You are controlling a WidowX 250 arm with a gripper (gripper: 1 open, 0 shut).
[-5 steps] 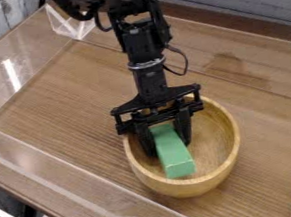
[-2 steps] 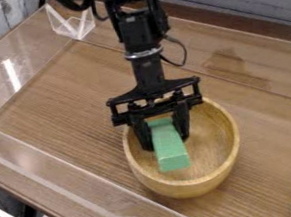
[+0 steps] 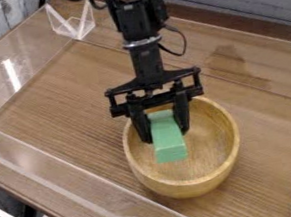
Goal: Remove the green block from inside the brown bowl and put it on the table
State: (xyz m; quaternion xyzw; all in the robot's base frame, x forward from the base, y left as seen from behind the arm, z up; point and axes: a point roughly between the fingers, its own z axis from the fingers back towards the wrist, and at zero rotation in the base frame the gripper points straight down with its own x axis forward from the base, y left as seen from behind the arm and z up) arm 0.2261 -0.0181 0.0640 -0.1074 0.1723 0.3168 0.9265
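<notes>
The green block (image 3: 169, 141) hangs tilted between the black fingers of my gripper (image 3: 164, 124), which is shut on the block's upper end. The block's lower end still reaches down inside the brown bowl (image 3: 225, 161), a round light wooden bowl at the front right of the table (image 3: 68, 106). My gripper points steeply down over the bowl's left half, with its fingers just above the rim. The black arm rises from it toward the top of the view.
Low clear acrylic walls (image 3: 6, 68) border the tabletop on the left, back and front. Bare wood-grain surface lies left of and behind the bowl. The table's front edge (image 3: 65, 197) runs close to the bowl.
My gripper has risen a little with the green block in it. The block's lower end has come up off the bowl's floor. The bowl has stayed where it was.
</notes>
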